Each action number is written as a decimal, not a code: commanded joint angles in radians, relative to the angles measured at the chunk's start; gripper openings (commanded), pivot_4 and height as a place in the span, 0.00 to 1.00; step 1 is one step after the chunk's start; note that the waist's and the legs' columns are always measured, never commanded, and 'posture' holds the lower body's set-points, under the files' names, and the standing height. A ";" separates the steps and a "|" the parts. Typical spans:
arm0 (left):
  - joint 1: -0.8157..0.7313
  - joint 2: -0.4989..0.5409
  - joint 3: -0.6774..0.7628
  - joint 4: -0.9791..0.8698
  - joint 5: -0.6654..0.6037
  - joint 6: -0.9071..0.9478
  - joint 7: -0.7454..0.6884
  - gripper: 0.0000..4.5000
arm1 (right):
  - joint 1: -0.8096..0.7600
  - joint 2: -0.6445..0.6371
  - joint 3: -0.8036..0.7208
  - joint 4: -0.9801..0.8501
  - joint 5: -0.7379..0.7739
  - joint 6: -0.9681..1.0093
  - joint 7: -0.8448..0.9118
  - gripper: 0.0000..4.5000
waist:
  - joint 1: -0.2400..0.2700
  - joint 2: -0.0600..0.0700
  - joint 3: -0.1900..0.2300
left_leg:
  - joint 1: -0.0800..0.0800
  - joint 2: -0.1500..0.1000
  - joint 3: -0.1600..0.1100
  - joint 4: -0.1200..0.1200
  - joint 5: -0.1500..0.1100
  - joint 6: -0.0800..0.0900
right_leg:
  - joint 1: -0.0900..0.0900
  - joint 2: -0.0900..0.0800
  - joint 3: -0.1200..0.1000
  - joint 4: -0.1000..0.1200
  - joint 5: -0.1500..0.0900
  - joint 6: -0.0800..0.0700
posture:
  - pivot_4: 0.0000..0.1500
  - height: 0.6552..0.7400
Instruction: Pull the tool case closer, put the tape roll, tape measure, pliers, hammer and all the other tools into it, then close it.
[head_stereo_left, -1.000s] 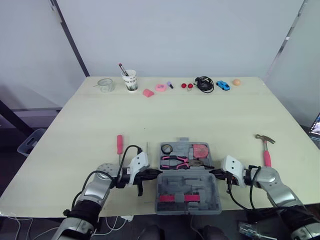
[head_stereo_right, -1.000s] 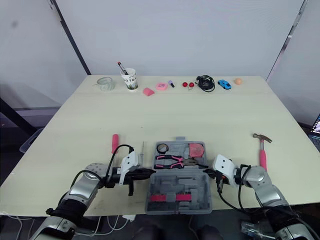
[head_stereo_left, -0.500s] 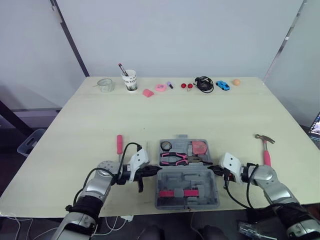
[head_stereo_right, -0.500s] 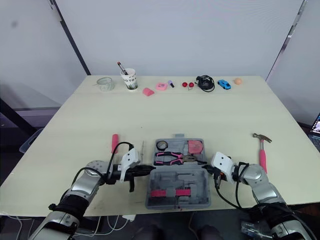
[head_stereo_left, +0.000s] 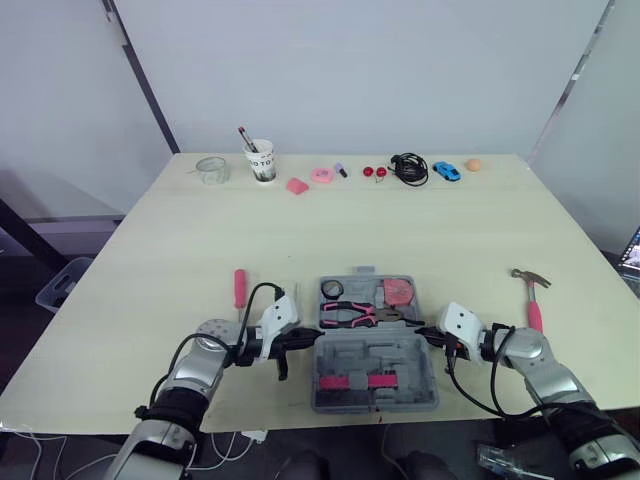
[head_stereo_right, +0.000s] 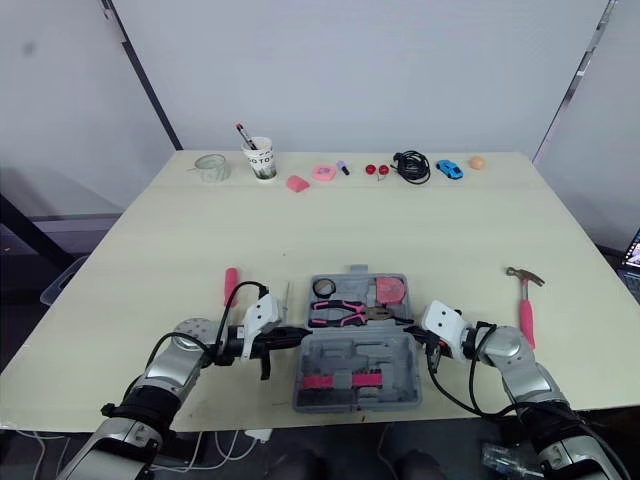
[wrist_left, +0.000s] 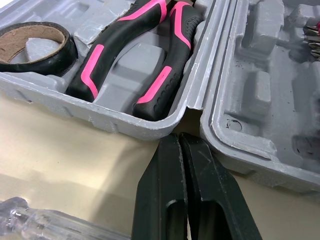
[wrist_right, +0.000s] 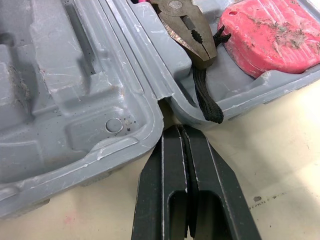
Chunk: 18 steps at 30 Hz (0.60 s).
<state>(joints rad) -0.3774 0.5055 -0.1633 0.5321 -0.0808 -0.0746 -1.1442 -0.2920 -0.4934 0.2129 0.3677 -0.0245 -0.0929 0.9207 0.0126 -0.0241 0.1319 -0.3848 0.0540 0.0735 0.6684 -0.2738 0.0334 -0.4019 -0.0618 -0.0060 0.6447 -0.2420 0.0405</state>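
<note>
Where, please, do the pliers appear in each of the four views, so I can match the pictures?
Left eye view: pliers in the tool case's far half, centre.
Right eye view: pliers there too.
Left wrist view: pliers' handles beside the tape roll.
Right wrist view: pliers' head beside the tape measure.
Shared landmark: the tool case's hinge.

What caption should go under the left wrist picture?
Shut left end effector at the hinge gap of the open case, which holds pliers and tape roll.
</note>
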 joint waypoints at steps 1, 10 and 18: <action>-0.026 -0.024 -0.009 0.013 0.012 -0.016 0.024 0.02 | -0.025 0.021 0.006 -0.022 0.009 -0.028 -0.003 0.00 | 0.000 0.000 0.000 | 0.000 0.000 0.000 0.000 0.000 0.000 | 0.000 0.000 0.000 0.000 0.000 0.000 | 1.00 1.00; -0.042 -0.023 -0.001 0.055 0.021 -0.039 0.034 0.02 | -0.028 0.031 0.008 -0.021 0.000 -0.028 -0.011 0.00 | -0.001 0.000 0.000 | 0.000 0.000 0.000 0.000 0.000 0.000 | 0.000 0.000 0.000 0.000 0.000 0.000 | 1.00 1.00; -0.060 -0.026 -0.001 0.083 0.024 -0.055 0.033 0.02 | -0.039 0.034 0.006 -0.010 -0.004 -0.029 -0.013 0.00 | -0.003 0.000 0.000 | 0.000 0.000 0.000 0.000 0.000 0.000 | 0.000 0.000 0.000 0.000 0.000 0.000 | 1.00 1.00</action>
<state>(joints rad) -0.4249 0.4946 -0.1592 0.6111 -0.0666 -0.1196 -1.1283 -0.2993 -0.4802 0.2092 0.3752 -0.0393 -0.0950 0.9074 0.0100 -0.0240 0.1319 -0.3846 0.0540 0.0735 0.6685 -0.2738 0.0334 -0.4019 -0.0616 -0.0060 0.6451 -0.2419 0.0405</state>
